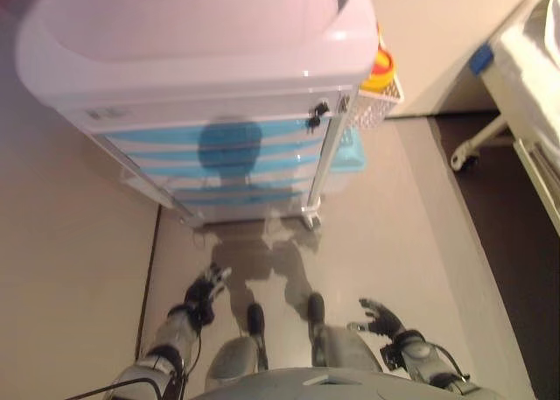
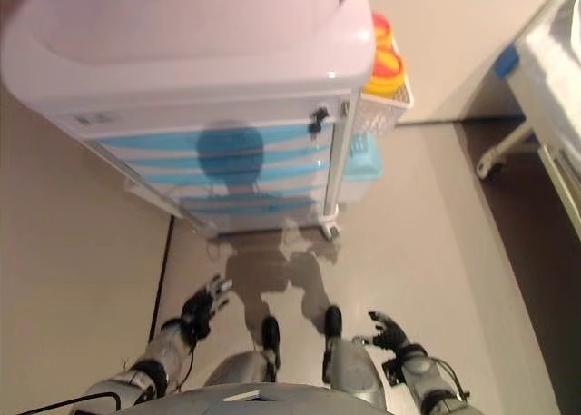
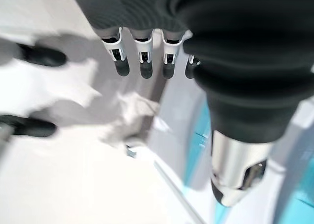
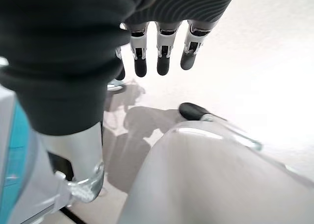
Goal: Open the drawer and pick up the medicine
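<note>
A white medical cart (image 1: 201,32) stands on the floor ahead of me, with a stack of blue-fronted drawers (image 1: 223,168) that all look closed. No medicine shows in any view. My left hand (image 1: 203,289) hangs low at the lower left, open and empty, well short of the cart; it shows in its wrist view (image 3: 142,52) with fingers straight. My right hand (image 1: 381,318) hangs at the lower right, open and empty, fingers relaxed in its wrist view (image 4: 159,47).
A white wire basket (image 1: 376,102) with a yellow and red container (image 1: 381,67) hangs on the cart's right side. A light blue bin (image 1: 348,150) sits below it. A bed (image 1: 529,76) on castors stands at the far right.
</note>
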